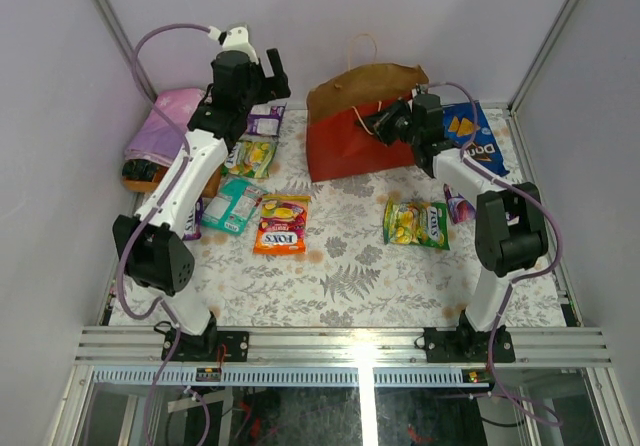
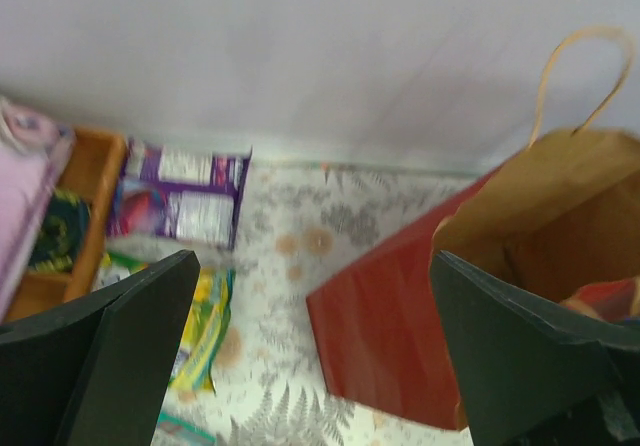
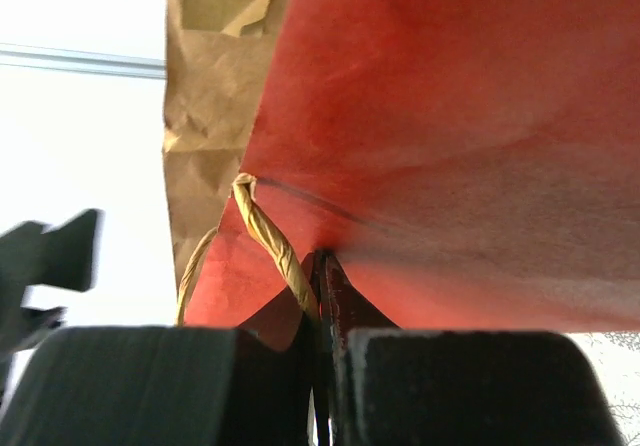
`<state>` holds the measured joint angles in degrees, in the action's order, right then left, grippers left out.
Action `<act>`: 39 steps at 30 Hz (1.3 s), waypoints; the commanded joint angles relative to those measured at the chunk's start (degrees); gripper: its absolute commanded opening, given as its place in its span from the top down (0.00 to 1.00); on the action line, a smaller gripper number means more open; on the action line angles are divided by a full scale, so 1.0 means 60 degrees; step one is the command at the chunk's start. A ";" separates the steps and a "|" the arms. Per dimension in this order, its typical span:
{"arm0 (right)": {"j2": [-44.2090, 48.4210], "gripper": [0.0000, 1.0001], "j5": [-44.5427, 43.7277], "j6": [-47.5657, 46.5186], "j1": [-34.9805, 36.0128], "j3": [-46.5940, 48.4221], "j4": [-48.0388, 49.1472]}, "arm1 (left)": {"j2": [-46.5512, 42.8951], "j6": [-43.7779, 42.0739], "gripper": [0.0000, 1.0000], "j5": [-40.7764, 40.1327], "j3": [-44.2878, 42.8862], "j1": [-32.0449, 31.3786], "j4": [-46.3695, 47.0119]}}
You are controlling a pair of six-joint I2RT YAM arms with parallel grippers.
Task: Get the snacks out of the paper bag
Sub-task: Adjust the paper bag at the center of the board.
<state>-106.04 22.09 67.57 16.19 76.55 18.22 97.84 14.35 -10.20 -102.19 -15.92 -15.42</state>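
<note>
While the floral worktop (image 1: 340, 266) fills most of the top view, the big red paper bag (image 1: 345, 141) stands at its far middle, mouth up, brown inside showing. Right tool (image 3: 322, 266) is clamped tight on the bag's cord handle, in front of the red wall, with the cord pinched between the fingers. Left tool (image 2: 312, 266) hangs up at the far left with its fingers spread wide, apart from the bag. Snacks lying out on the worktop: blue Doritos bag (image 1: 475, 136) far right, near the paper bag, a yellow-green candy bag (image 1: 415, 224) right of centre, an orange candy bag (image 1: 281, 226) mid-worktop, a teal pouch (image 1: 232, 206) just left of it, and a purple-white pack (image 1: 265, 119) further back on the left. A yellowish cord handle (image 3: 265, 231) runs into the right tool's grip.
</note>
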 commanded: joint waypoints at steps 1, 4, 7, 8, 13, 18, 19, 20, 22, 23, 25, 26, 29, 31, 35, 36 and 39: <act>0.0168 0.99 0.0189 -0.0174 0.0158 0.0526 -0.0060 | -0.0060 0.1111 0.00 0.0860 0.1021 0.0460 0.1084; 0.0110 0.98 0.0234 -0.0129 0.0286 0.0435 -0.0084 | 0.0161 0.1317 0.00 0.1173 0.0870 0.0684 0.0935; 0.0244 0.90 0.0113 -0.0371 0.0556 0.0323 -0.0179 | 0.0164 0.1426 0.00 0.1358 0.0939 0.0801 0.1057; 0.0337 0.85 -0.0030 -0.0496 0.0661 0.0267 -0.0235 | 0.0127 0.1431 0.00 0.1413 0.1002 0.0824 0.1114; 0.1097 0.53 -0.0199 -0.1204 0.0877 -0.0207 -0.0513 | -0.0305 0.1424 0.00 0.1459 0.1766 0.0837 0.1485; 0.2202 0.06 -0.0283 -0.2243 0.0886 -0.0709 -0.1146 | -0.0966 0.1656 0.00 0.1424 0.2788 0.0853 0.2247; 0.2394 0.00 -0.0294 -0.2510 0.0867 -0.0704 -0.1454 | -0.1145 0.1753 0.00 0.1472 0.3088 0.0852 0.2447; 0.2565 0.01 -0.0279 -0.2721 0.0832 -0.0696 -0.1687 | -0.1324 0.1860 0.00 0.1501 0.3376 0.0854 0.2665; 0.2938 0.01 -0.0076 -0.2930 0.0627 -0.0859 -0.1902 | -0.1665 0.2144 0.00 0.1502 0.4016 0.0869 0.2992; 0.3144 0.01 0.0192 -0.2894 0.0446 -0.1087 -0.1796 | -0.1839 0.2411 0.00 0.1391 0.4351 0.0863 0.3150; 0.3820 0.01 0.0839 -0.2111 -0.0158 -0.2184 -0.0140 | -0.2304 0.3459 0.00 0.1340 0.5382 0.0868 0.3767; 0.4168 0.01 0.1114 -0.1264 -0.0492 -0.2912 0.1129 | -0.2569 0.3818 0.00 0.1535 0.6065 0.0859 0.4260; 0.4902 0.01 0.1489 0.0321 -0.1595 -0.4369 0.3589 | -0.3099 0.4604 0.00 0.1938 0.7544 0.0623 0.5494; 0.5218 0.01 0.1380 0.0725 -0.1959 -0.4699 0.4004 | -0.3231 0.4542 0.00 0.1775 0.8003 0.0212 0.5547; 0.6081 0.00 0.0252 0.0979 -0.2289 -0.5516 0.4111 | -0.2949 0.4286 0.02 0.1762 0.8452 -0.0546 0.5387; 0.6236 0.03 -0.0124 0.0863 -0.2313 -0.5718 0.3823 | -0.2779 0.4244 0.07 0.1903 0.8555 -0.0678 0.5519; 0.6112 0.29 -0.0893 0.0090 -0.2311 -0.5701 0.1970 | -0.2048 0.4246 0.28 0.2400 0.8645 -0.0968 0.5856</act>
<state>-70.87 23.53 70.24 2.55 42.17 34.09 81.25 39.46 1.02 -51.27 -19.99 12.05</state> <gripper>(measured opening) 0.846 0.846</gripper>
